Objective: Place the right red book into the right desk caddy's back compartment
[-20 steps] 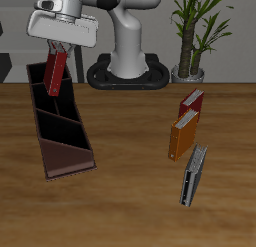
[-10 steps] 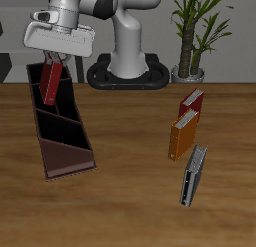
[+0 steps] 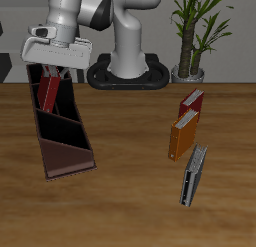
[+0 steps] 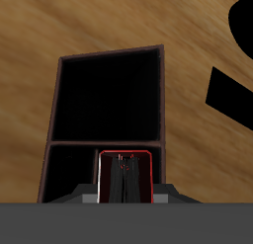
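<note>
My gripper (image 3: 54,71) is shut on the right red book (image 3: 46,94), a bright red hardcover, and holds it tilted. The book hangs over the left middle compartment of the right desk caddy (image 3: 62,141), a long dark-brown box with slanted dividers, and its lower end seems to dip between that section's tall walls. In the wrist view the book (image 4: 124,176) stands edge-on below the gripper, over the small right-hand section next to the dark squarish one. My fingertips are mostly hidden by the gripper body.
A darker red book (image 3: 192,100), an orange book (image 3: 181,137) and a grey book (image 3: 193,176) lie across the table from the caddy. The robot base (image 3: 126,69) and a potted plant (image 3: 193,36) stand at the back.
My gripper has come down and shifted a little to the left with the book, and the book has gone from above the caddy to down into the left middle section.
</note>
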Available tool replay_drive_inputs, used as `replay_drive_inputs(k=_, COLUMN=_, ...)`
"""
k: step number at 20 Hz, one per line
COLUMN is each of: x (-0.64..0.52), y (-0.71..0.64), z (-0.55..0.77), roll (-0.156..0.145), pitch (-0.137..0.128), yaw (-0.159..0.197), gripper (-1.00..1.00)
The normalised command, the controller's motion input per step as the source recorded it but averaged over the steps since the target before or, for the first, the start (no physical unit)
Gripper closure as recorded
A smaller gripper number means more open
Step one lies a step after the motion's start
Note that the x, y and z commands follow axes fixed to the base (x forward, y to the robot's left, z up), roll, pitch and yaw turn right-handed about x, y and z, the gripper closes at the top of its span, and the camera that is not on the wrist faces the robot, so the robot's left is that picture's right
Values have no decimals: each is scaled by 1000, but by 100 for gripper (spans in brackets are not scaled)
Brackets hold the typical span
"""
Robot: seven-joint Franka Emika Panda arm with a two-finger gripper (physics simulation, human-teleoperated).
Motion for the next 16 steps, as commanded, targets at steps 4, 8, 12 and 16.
replay_drive_inputs(k=4, x=116, y=-4, z=-373, roll=2, pitch=89, yaw=1, gripper=100)
replay_drive_inputs(k=8, x=89, y=-109, z=-284, roll=-27, pitch=54, yaw=-29, gripper=100)
replay_drive_inputs(k=12, x=45, y=-68, z=-247, roll=-12, pitch=62, yaw=-18, gripper=100)
replay_drive_inputs(k=16, x=55, y=-37, z=-318, roll=22, pitch=100, yaw=-42, gripper=100)
